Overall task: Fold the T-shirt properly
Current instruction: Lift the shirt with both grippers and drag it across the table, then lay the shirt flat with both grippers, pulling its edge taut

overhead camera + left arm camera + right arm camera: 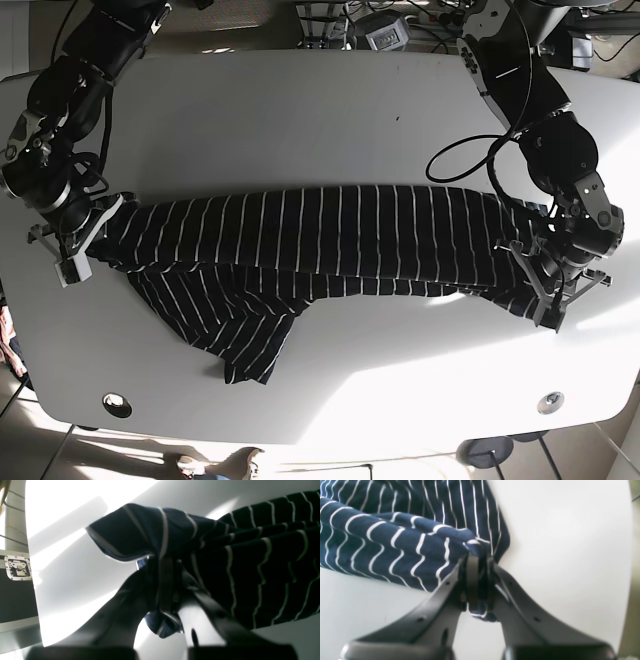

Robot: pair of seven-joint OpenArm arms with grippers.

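The navy T-shirt [320, 235] with thin white stripes is stretched in a long band across the white table [300, 110], with a loose part [245, 340] hanging toward the front left. My left gripper [527, 268] is at the shirt's right end, shut on the fabric [165, 562]. My right gripper [100, 228] is at the left end, shut on the fabric [477, 552]. In both wrist views cloth bunches between the fingers and pokes out below them.
A black case [15, 590] with a metal latch stands beside the table in the left wrist view. Cables and equipment [390, 25] lie beyond the table's back edge. Two round holes [117, 404] are near the front edge.
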